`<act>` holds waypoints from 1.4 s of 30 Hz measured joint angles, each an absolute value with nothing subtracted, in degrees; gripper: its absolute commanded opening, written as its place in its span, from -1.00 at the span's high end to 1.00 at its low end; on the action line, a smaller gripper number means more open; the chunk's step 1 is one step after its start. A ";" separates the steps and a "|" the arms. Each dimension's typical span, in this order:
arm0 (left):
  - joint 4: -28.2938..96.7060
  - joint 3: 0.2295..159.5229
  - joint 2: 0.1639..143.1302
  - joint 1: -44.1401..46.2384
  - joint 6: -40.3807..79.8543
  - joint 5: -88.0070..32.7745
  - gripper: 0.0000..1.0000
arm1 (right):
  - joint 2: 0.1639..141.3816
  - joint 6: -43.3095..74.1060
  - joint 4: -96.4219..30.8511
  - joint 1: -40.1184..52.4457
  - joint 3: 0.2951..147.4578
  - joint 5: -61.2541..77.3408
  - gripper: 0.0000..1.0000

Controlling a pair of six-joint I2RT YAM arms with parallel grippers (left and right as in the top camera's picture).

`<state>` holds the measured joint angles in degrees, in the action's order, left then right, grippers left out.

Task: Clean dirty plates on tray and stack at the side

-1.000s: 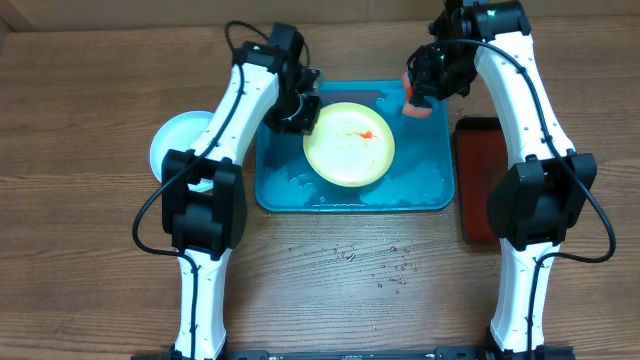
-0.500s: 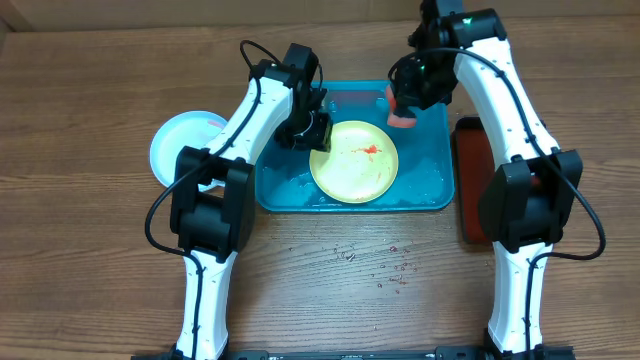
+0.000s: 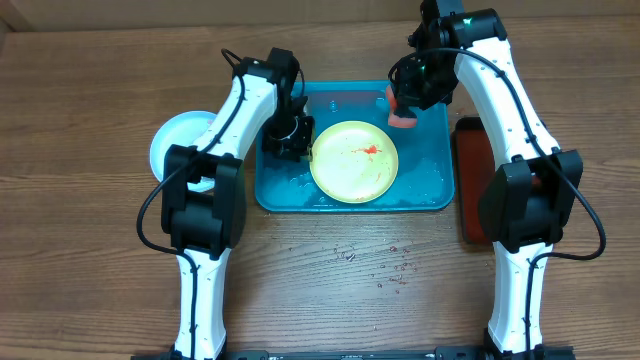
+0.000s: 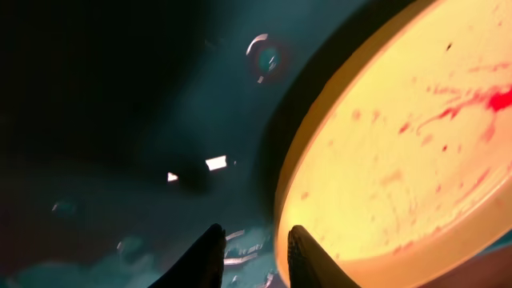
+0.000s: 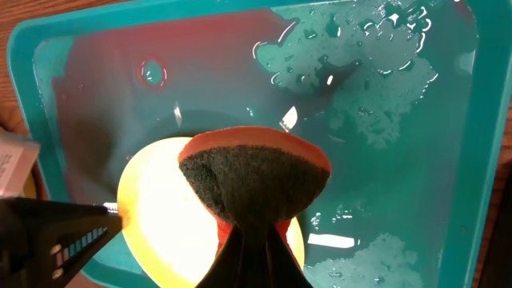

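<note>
A pale yellow-green plate with a red sauce smear lies in the wet turquoise tray. My left gripper is low in the tray at the plate's left edge, fingers slightly apart and empty. In the left wrist view its fingers frame wet tray floor, with the plate's rim beside the right finger. My right gripper is shut on an orange sponge with a dark scouring face, held above the plate's far right edge. A pale blue-white plate lies on the table left of the tray.
A dark red, black-rimmed tray lies right of the turquoise tray. Water drops dot the wooden table in front. Foam and water patches cover the tray floor.
The plate slid right and toward the front. My left gripper then drew back left off its edge. My right gripper moved slightly left with the sponge, then held still.
</note>
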<state>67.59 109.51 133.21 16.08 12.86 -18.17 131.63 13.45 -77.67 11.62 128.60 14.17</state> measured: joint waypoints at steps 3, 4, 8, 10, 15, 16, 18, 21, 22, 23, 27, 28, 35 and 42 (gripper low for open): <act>64.53 107.61 133.21 16.91 14.11 -17.69 0.43 | 131.63 13.32 -77.67 11.62 128.60 14.17 0.93; 63.72 106.76 133.21 17.08 14.66 -17.54 0.49 | 131.63 13.15 -77.67 11.62 128.60 14.15 0.93; 61.45 105.54 133.10 17.67 15.97 -17.32 0.92 | 131.63 12.78 -77.78 11.62 128.60 14.17 0.93; 60.27 105.21 133.08 17.87 16.23 -17.15 0.91 | 131.63 12.67 -77.80 11.62 128.60 14.17 0.93; 57.12 105.12 132.90 18.04 16.38 -15.66 0.91 | 131.63 12.36 -78.43 11.68 128.60 14.15 0.93; 55.86 105.12 132.86 18.04 16.36 -14.61 0.92 | 131.63 12.32 -78.72 11.70 128.60 14.17 0.92; 53.58 105.12 132.77 18.09 15.84 -13.13 0.92 | 131.63 12.10 -79.15 11.84 128.60 14.17 0.93; 49.91 105.12 132.75 18.13 12.80 -11.29 0.91 | 131.63 11.66 -79.26 12.45 128.60 14.15 0.93; 48.80 105.12 132.75 18.15 11.31 -10.79 0.91 | 131.63 11.53 -79.24 12.82 128.60 14.15 0.93; 48.05 105.12 132.75 18.15 9.85 -10.39 0.91 | 131.63 11.35 -79.11 13.17 128.60 14.15 0.92; 46.46 105.12 132.75 18.13 0.78 -9.82 0.92 | 131.63 9.28 -78.19 15.18 128.60 14.15 0.93; 46.37 105.12 132.75 18.13 -1.65 -9.98 0.91 | 131.68 8.69 -77.91 15.70 128.60 14.15 0.92; 46.02 105.12 132.75 18.13 -10.15 -10.70 0.91 | 134.50 4.40 -77.17 18.24 128.60 14.17 0.92; 46.04 105.12 132.75 17.76 -9.96 -10.92 0.91 | 137.34 2.52 -71.05 18.79 125.43 14.87 0.92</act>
<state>46.04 105.12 132.75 17.76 -9.96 -10.92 137.34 2.52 -71.05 18.79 125.43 14.87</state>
